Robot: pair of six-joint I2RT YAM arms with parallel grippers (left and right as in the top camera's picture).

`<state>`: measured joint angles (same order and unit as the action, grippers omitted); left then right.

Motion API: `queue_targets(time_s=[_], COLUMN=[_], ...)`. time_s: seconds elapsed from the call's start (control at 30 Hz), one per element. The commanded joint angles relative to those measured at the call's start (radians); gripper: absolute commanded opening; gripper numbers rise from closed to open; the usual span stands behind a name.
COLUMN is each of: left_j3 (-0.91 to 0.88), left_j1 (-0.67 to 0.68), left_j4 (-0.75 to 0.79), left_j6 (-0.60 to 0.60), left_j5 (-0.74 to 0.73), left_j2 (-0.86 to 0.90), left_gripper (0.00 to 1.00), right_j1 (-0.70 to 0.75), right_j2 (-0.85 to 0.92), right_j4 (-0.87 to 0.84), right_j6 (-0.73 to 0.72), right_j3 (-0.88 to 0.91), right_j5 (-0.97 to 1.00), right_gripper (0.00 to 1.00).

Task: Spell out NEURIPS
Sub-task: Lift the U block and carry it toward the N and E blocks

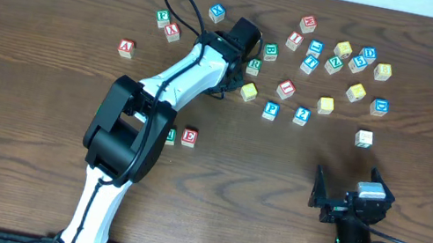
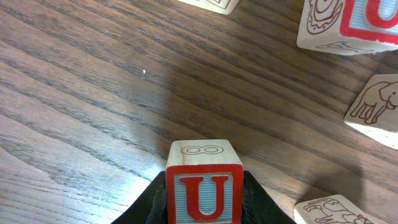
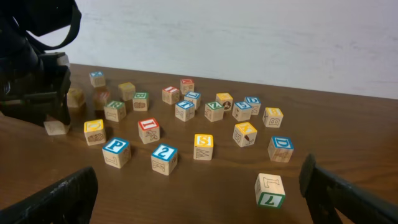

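Note:
My left gripper point(image 2: 204, 202) is shut on a wooden block with a red U point(image 2: 204, 186), held low over the table. In the overhead view the gripper point(image 1: 239, 61) is at the left edge of the block cluster and hides the U block. A green-lettered block point(image 1: 171, 136) and a red E block point(image 1: 189, 136) sit side by side at centre left. A blue P block point(image 1: 270, 110), a red I block point(image 1: 286, 89) and a yellow S block point(image 3: 203, 147) lie in the cluster. My right gripper point(image 1: 347, 189) is open and empty near the front right; it also shows in the right wrist view point(image 3: 199, 193).
Several loose letter blocks spread across the back right point(image 1: 335, 57). Three blocks lie at the back left point(image 1: 162, 16). A lone green 7 block point(image 3: 270, 190) stands just ahead of my right gripper. Blocks crowd the U block on its right point(image 2: 379, 106).

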<state>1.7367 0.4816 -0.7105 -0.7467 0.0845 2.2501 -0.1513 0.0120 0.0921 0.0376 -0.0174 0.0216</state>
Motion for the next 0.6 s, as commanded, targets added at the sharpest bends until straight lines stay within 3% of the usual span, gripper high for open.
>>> queue_targets(time_s=[0.0,0.27,0.57], left_j3=[-0.01,-0.01,-0.01], left_j1=[-0.006,-0.005,-0.005], left_j4=[-0.018,-0.025,-0.105], left_j6=[0.039,0.15,0.377], left_j5=[0.013,0.013,0.013], left_j2=[0.011,-0.064,-0.251], left_gripper=[0.2,0.19,0.18], right_j1=[0.01,0.01,0.01], right_j2=[-0.005,-0.005,-0.005], right_j4=[0.002,0.002,0.002], right_j6=[0.012,0.012,0.012], right_j3=[0.003,0.003,0.003], right_j5=[0.002,0.002,0.002], right_gripper=[0.99,0.99,0.99])
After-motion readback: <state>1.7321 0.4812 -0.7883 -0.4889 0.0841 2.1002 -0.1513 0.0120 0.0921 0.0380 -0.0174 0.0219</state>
